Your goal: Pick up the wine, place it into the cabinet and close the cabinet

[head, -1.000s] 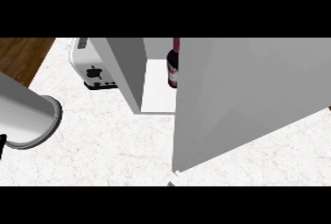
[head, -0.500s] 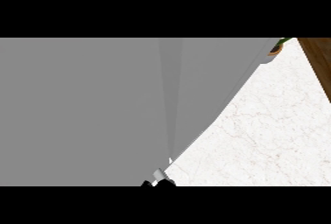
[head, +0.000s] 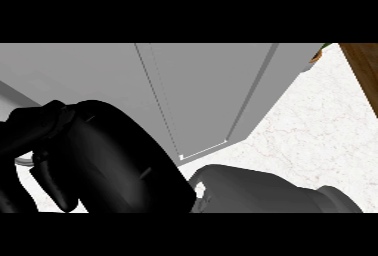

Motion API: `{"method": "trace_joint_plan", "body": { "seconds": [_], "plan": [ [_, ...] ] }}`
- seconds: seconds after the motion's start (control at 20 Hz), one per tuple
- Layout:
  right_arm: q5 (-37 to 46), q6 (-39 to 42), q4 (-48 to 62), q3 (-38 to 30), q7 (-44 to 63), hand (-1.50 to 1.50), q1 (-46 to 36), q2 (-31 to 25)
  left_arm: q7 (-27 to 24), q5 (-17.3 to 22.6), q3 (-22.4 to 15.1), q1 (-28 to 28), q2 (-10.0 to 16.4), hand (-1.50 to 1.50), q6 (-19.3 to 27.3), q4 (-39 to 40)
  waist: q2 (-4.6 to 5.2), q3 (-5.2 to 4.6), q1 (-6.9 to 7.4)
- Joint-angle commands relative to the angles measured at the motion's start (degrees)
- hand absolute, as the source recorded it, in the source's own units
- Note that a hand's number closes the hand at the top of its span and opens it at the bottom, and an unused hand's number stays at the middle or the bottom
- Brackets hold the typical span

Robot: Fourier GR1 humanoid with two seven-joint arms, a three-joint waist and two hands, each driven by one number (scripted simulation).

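My right hand (head: 103, 160) looms black across the lower left, right up against the lens, and I cannot tell whether it is wide or closed on anything. Behind it stands the grey cabinet (head: 199, 90) on the white counter (head: 310, 130). A forearm (head: 266, 192) lies along the bottom edge, and I cannot tell where the wine is.

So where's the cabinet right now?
In the head view the cabinet fills the upper left and centre, above the right hand, with the counter to its right.
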Motion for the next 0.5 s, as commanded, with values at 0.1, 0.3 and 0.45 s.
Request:
{"method": "trace_joint_plan", "body": {
  "seconds": [0.1,0.3,0.45],
  "plan": [
    [2.3,4.7,16.4,-5.9,-5.4,1.50,-9.5,0.4,2.2,0.5,1.5,-2.3,-1.1,-1.50,-0.1,2.2,0.08,0.03,-0.66],
    [0.1,9.6,23.2,-11.0,-10.6,1.50,-6.8,0.4,-0.8,-1.9,1.0,1.9,-3.0,-1.50,-3.8,2.0,-0.02,0.06,-0.54],
    [-1.7,13.5,29.2,-14.3,-15.2,1.50,-8.3,-0.5,3.4,-2.7,1.3,-3.2,-3.2,-1.50,0.8,1.6,0.18,0.09,-1.02]
  ]
}}
